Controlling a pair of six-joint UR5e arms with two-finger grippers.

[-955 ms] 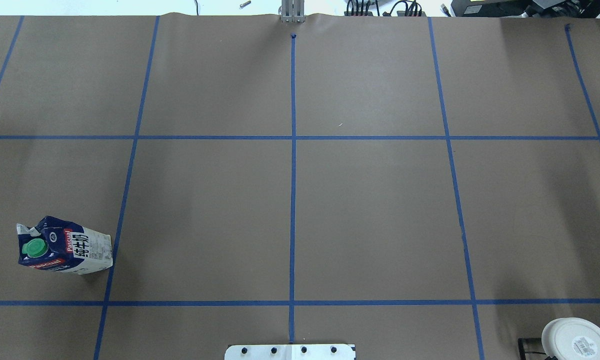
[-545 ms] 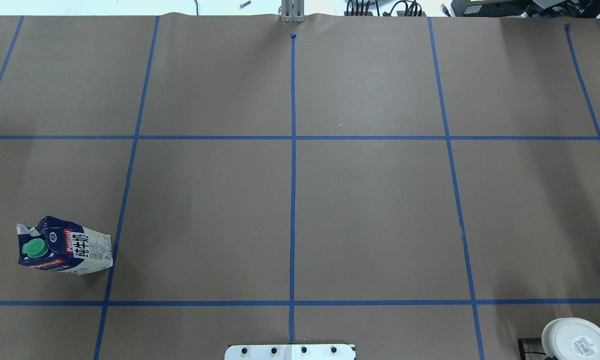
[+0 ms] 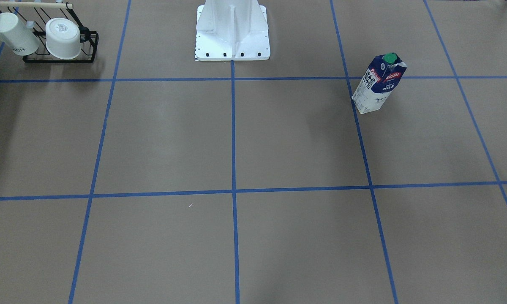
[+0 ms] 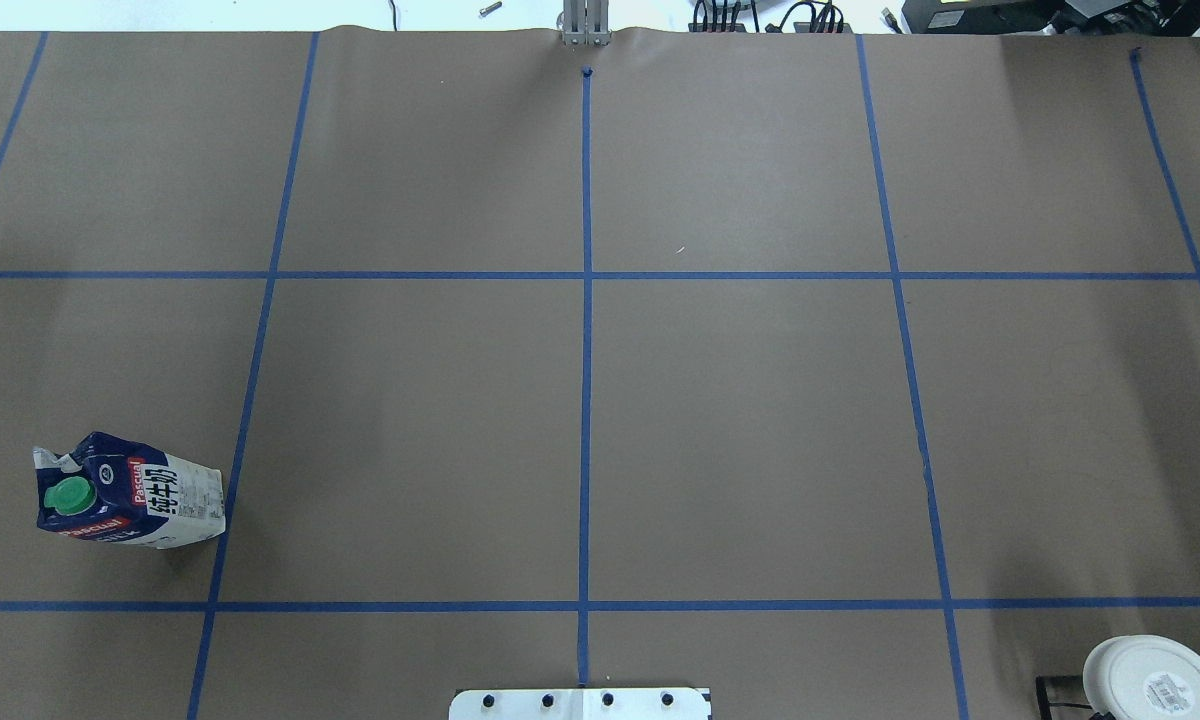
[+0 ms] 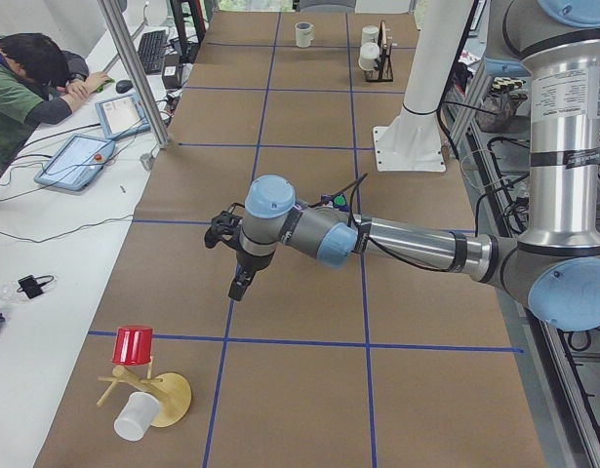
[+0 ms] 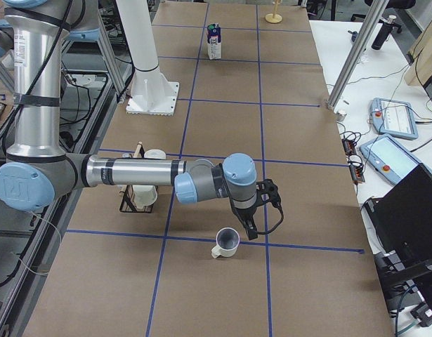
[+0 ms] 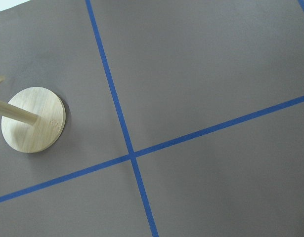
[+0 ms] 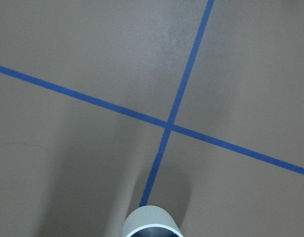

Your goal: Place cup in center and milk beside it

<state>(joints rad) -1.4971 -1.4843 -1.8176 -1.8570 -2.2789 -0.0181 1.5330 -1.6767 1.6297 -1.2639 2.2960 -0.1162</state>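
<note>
Milk: upright on worktop, robot's left side, just beside blue tape line, well apart from center.
Cup: upright, mouth up, at tape line near worktop's right end (rim shows at bottom edge of right wrist view).
Right pincer: close over cup; no contact, jaw spread cannot tell.
Left pincer: above brown worktop; spread cannot tell.
</note>
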